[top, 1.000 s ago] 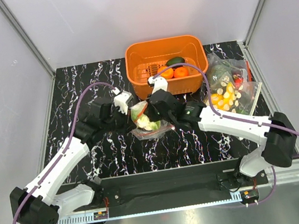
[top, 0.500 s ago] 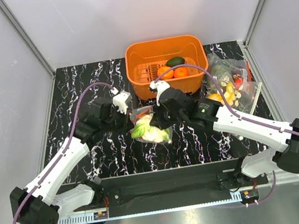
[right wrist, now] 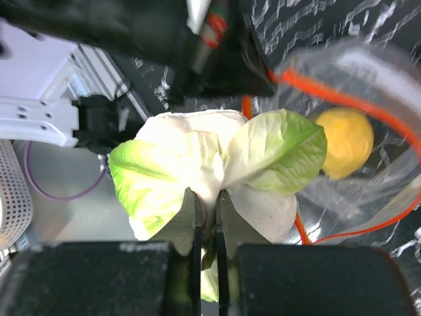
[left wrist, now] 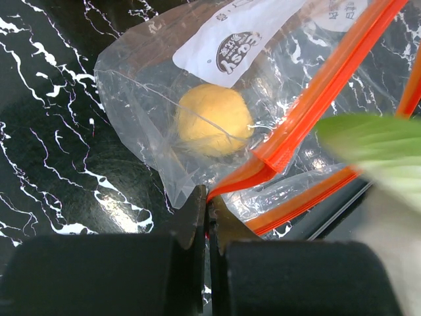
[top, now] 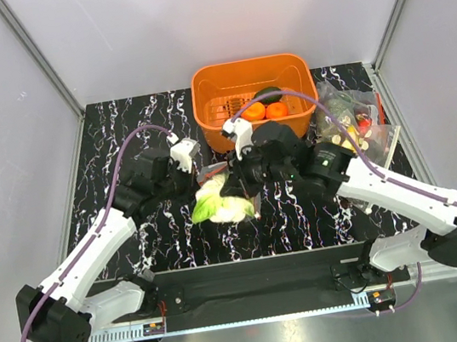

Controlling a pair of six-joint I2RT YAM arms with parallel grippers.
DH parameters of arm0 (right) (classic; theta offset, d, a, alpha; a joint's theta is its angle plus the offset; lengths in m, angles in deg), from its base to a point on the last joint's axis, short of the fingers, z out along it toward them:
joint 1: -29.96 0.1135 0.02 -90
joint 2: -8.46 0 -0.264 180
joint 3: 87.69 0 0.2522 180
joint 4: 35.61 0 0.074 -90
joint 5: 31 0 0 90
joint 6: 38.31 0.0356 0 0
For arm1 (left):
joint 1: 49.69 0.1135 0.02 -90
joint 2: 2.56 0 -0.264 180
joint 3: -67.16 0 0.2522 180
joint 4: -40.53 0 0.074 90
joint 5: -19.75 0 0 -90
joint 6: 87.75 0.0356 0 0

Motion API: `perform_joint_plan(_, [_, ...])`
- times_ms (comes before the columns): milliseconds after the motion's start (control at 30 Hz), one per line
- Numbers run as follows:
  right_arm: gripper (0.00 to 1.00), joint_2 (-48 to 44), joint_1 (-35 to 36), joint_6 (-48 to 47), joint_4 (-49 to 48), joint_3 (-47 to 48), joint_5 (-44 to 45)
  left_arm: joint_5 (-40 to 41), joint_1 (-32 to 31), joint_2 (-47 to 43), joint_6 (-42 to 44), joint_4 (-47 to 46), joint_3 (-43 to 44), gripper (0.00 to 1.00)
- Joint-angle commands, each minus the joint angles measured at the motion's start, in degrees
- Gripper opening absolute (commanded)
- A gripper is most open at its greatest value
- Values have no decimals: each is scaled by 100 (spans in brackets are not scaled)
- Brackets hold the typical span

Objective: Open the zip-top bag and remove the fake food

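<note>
My left tool (left wrist: 209,207) is pinched tight on one lip of the zip-top bag (left wrist: 141,79), right at the corner of its red-orange zip strip (left wrist: 309,112). This holds the mouth up off the tabletop (top: 119,127) near the middle of the scene. My right tool (right wrist: 207,204) is clamped narrow on the cauliflower (right wrist: 197,155), gripping it where the pale green leaves meet the white head. From my right wrist the cauliflower seems to sit in front of the bag's open mouth, not inside it, though I cannot tell whether a leaf is touching the plastic. What matters next is direction. The orange basket (top: 200,98), which has other fruit in it, lies on the far side and slightly right of the right tool, so that arm is the nearer one to carry the cauliflower there. One yellow-orange round fruit (left wrist: 215,120) is in the closed end of the bag, away from the strip.
</note>
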Motion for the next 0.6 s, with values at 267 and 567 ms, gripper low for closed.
perform_joint_plan(267, [0, -341, -1044, -1205, 232, 1450, 825, -22, 20, -16, 9, -138, 181, 0])
perform_joint_plan(567, [0, 352, -3006, -1522, -313, 1888, 350, -110, 20, -16, 0, -156, 172, 0])
